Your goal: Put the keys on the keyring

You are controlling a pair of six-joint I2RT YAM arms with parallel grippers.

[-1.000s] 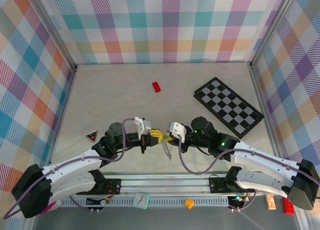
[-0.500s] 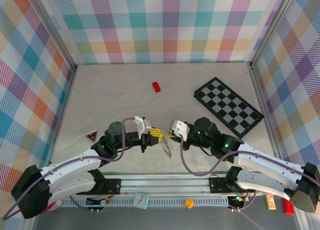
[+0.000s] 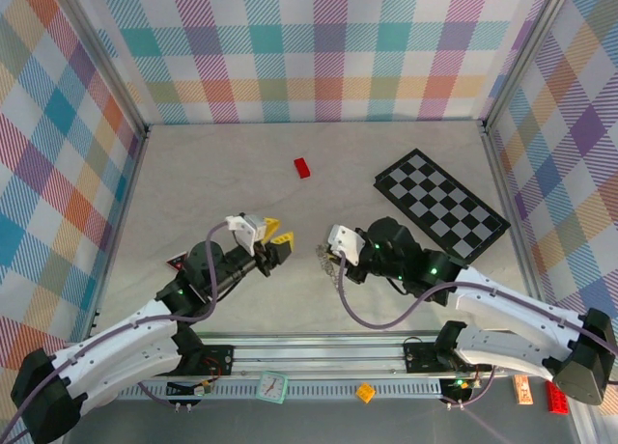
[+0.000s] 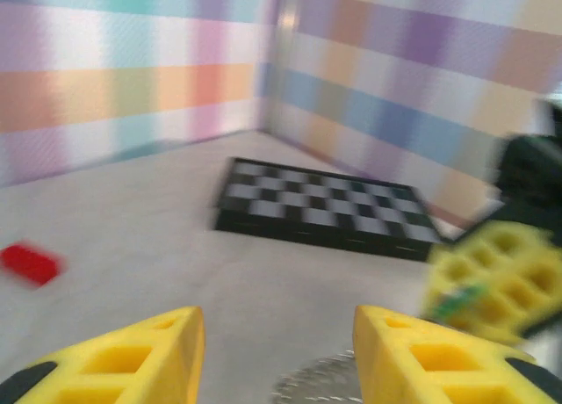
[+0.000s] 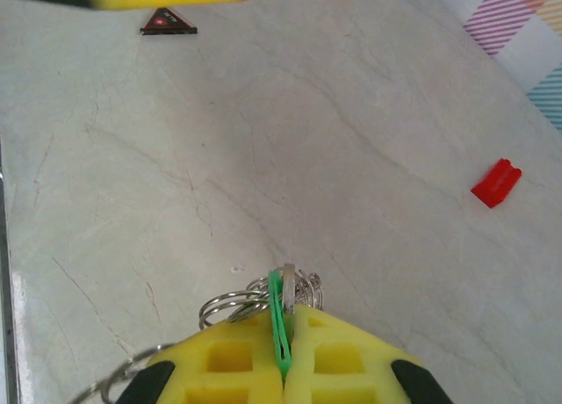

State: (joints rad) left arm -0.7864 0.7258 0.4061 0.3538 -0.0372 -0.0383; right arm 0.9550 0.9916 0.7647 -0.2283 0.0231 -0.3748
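**R gripper has the green key and keyring; L gripper is open and holding nothing**

Top view: both arms reach in from the near edge, w/ the grippers facing each other over the near-middle of the table (image 3: 222, 183), a clear gap btw them.

L gripper (image 3: 275, 234): yellow fingers spread wide, nothing btw them. Its wrist cam shows bare table btw the two tips. A blurred, jagged silver edge is low in that view at approx. 6 o'clock, and the other arm's yellow fingers are off at 3 o'clock.

R gripper (image 3: 328, 262): fingers pressed together, pinching the green key (image 5: 279, 321) by its plastic head, edge-on in the seam btw the pads. The keyring (image 5: 299, 288) bunches right at the fingertips. Silver loops spill out toward 8 o'clock of the tips and hang above the tabletop, not lying on it. Can't tell from here how key and loops are joined.

Other bits:
- Red brick (image 3: 303, 167) lies flat on the table, well apart at 12 o'clock of the grippers.
- Chequered board (image 3: 441, 207) lies flat at approx. 2 o'clock of the R gripper, near the R wall.
- Dark triangle (image 3: 177, 263) w/ a red centre lies at 9 o'clock of the L gripper, beside that arm.
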